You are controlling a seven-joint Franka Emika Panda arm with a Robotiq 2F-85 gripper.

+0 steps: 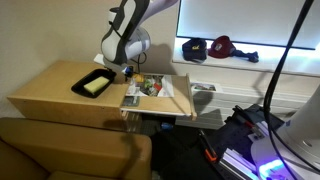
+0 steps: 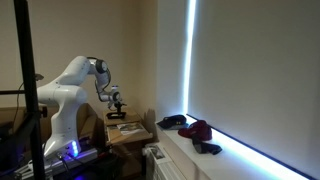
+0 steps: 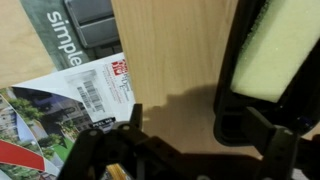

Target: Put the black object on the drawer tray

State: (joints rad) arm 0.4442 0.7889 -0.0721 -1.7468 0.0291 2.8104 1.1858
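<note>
Black object (image 1: 95,83) is seen flat on the wooden tabletop (image 1: 48,92), just beside the drawer tray (image 1: 183,102). Gripper (image 3: 188,150) is held wide open and empty near the dish's edge. Bare wood is left between dish and magazine (image 3: 70,110).

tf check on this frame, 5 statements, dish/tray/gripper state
1. The black object lies on the wooden tabletop. True.
2. The gripper is shut on the black object. False: in the wrist view it is open with nothing between its fingers.
3. A printed magazine lies on the drawer tray. True.
4. The black object has a red inside. False: the inside is pale yellow-green.
5. The black object is already on the drawer tray. False: it sits beside the tray, on the tabletop.
</note>
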